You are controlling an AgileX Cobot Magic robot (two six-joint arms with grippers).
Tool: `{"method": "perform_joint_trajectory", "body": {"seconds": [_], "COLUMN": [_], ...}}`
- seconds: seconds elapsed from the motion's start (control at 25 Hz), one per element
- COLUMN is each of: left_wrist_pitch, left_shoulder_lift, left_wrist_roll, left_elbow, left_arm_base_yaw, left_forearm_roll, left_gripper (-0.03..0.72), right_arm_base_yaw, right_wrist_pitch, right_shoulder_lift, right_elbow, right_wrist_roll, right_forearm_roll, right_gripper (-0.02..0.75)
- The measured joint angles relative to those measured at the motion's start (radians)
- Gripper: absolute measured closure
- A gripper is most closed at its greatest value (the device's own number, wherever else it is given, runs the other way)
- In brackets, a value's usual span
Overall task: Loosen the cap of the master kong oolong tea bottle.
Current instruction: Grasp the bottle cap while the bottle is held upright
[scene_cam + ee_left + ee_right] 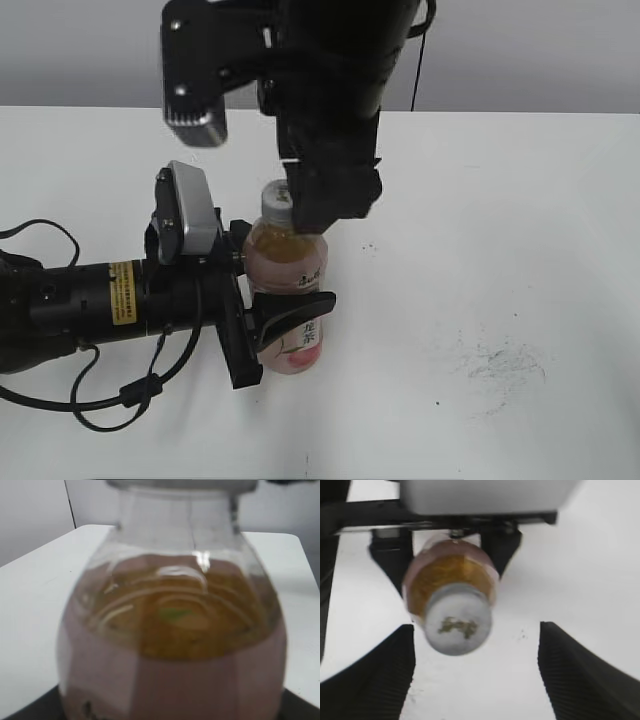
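White table (520, 200) filling most of the exterior view, meeting a plain grey wall (80, 50) along the far edge. Faint dark smudges and specks (500, 365) scattered on the right near part of the tabletop. Thin black cable (414, 70) hanging against the wall.

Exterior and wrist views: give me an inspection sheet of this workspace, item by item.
Surface: white table, dark specks and scuff marks at front right.
Job's things: master kong oolong tea bottle upright; cap on.
Clutter: nothing seen.
Grippers: left gripper clamps the bottle's body from the side; right gripper open above the cap, fingers apart, not touching it.
Cables: black cable loops beside the left arm; another hangs at the back.
Surroundings: plain grey wall.
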Motion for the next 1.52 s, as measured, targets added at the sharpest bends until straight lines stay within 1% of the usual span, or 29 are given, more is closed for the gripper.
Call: {"method": "perform_joint_trajectory", "body": {"seconds": [0.08, 0.16, 0.24, 0.4, 0.52, 0.6, 0.72, 0.8, 0.92, 1.16, 1.52], "left_wrist_pitch": [0.001, 0.005, 0.005, 0.005, 0.004, 0.004, 0.004, 0.004, 0.004, 0.004, 0.004], "left_shoulder_lift": [0.000, 0.000, 0.000, 0.000, 0.000, 0.000, 0.000, 0.000, 0.000, 0.000, 0.000], "left_wrist_roll": [-0.003, -0.012, -0.012, -0.008, -0.008, -0.008, -0.007, -0.007, -0.007, -0.007, -0.007], "left_elbow": [0.000, 0.000, 0.000, 0.000, 0.000, 0.000, 0.000, 0.000, 0.000, 0.000, 0.000], "left_arm_base_yaw": [0.000, 0.002, 0.002, 0.002, 0.002, 0.002, 0.002, 0.002, 0.002, 0.002, 0.002], "left_forearm_roll": [-0.005, -0.013, -0.012, -0.007, -0.007, -0.007, -0.006, -0.006, -0.006, -0.006, -0.006], "left_gripper": [0.286, 0.286, 0.286, 0.286, 0.286, 0.286, 0.286, 0.286, 0.286, 0.287, 0.286], "right_arm_base_yaw": [0.000, 0.000, 0.000, 0.000, 0.000, 0.000, 0.000, 0.000, 0.000, 0.000, 0.000], "right_wrist_pitch": [-0.013, -0.013, -0.030, -0.050, -0.051, -0.051, -0.031, -0.004, 0.011, 0.006, -0.025], "right_shoulder_lift": [0.000, 0.000, 0.000, 0.000, 0.000, 0.000, 0.000, 0.000, 0.000, 0.000, 0.000], "right_elbow": [0.000, 0.000, 0.000, 0.000, 0.000, 0.000, 0.000, 0.000, 0.000, 0.000, 0.000], "right_wrist_roll": [0.223, 0.415, 0.566, 0.805, 0.975, 1.071, 1.146, 1.168, 1.178, 1.180, 1.179], "right_forearm_roll": [-0.034, -0.034, -0.002, 0.062, 0.070, 0.071, 0.073, 0.073, 0.073, 0.073, 0.077], "right_gripper": [0.160, 0.160, 0.160, 0.160, 0.162, 0.178, 0.227, 0.246, 0.265, 0.354, 0.377]}}
